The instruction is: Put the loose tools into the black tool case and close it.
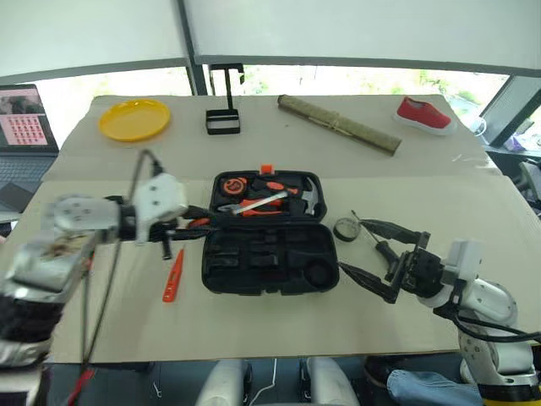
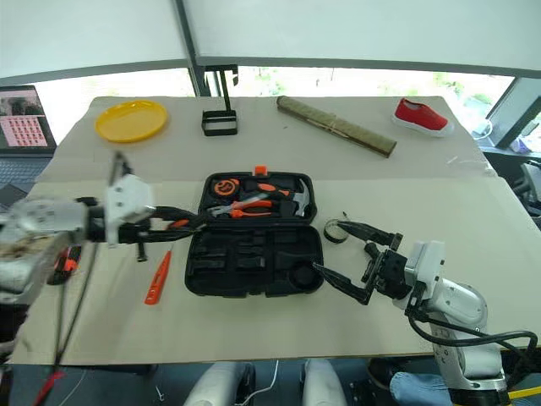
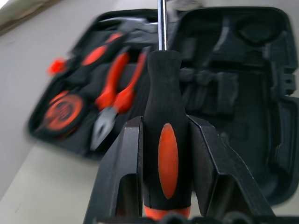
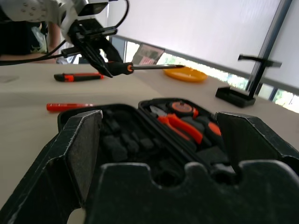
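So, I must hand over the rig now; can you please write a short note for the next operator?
Left gripper: shut on an orange-black-handled screwdriver, held in the air at the left edge of the black tool case.
Right gripper: open, holding nothing, at the right edge of the case.
Case: lies open on the table; pliers, hammer and tape measure sit in the far half, the slots in the near half are free.
Left to do: seat the held screwdriver, then the slim orange tester left of the case, the utility knife further left, and the tape roll with a second screwdriver on the right. Then close the case.
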